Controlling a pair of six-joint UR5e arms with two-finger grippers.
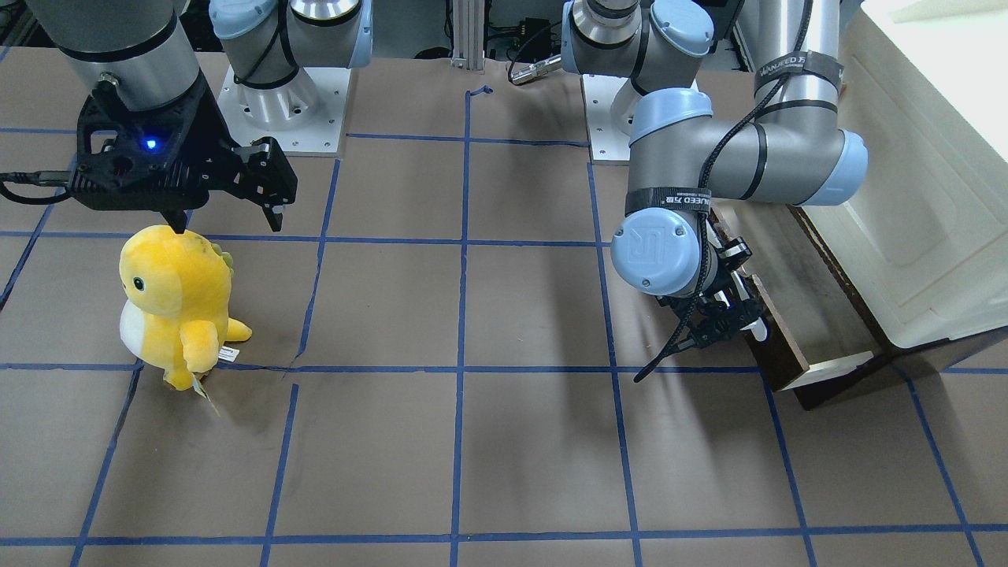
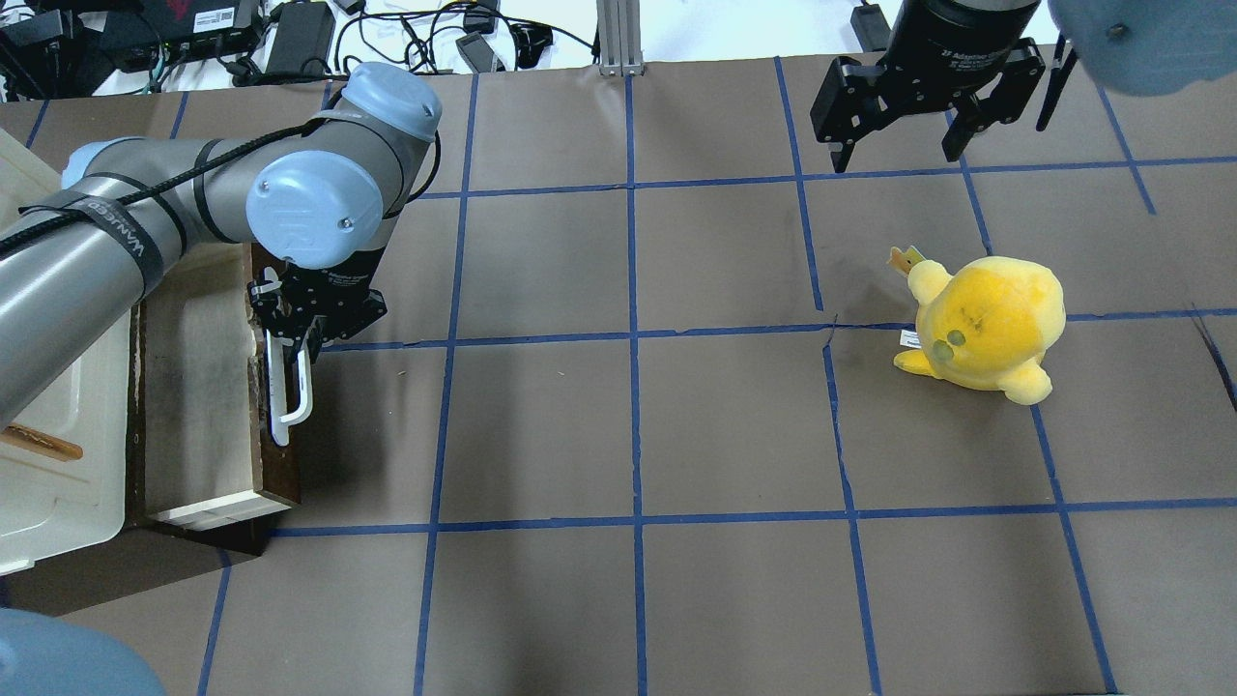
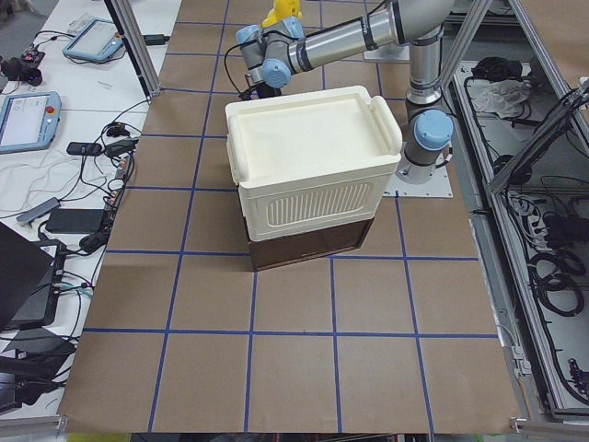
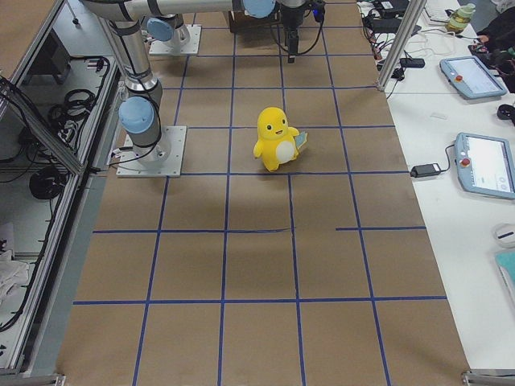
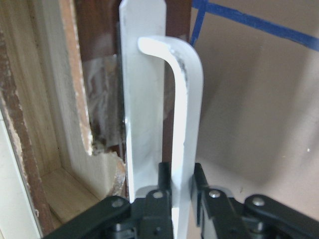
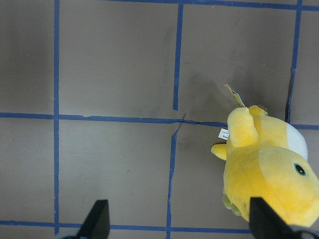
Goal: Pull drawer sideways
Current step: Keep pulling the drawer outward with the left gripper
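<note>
The drawer (image 2: 198,387) is pulled partly out from under the cream-white cabinet (image 2: 48,483); its pale wood interior shows, and its dark brown front (image 1: 776,335) faces the table's middle. My left gripper (image 2: 290,338) is shut on the drawer's white bar handle (image 2: 295,391). In the left wrist view the fingers (image 5: 163,180) pinch the handle (image 5: 187,124) from both sides. My right gripper (image 2: 894,145) hangs open and empty above the table, far from the drawer, with its fingertips (image 6: 99,219) apart.
A yellow plush toy (image 2: 981,324) stands on the brown table on my right side, below and near the right gripper (image 1: 228,216). Blue tape lines grid the table. Cables and devices lie beyond the far edge (image 2: 290,29).
</note>
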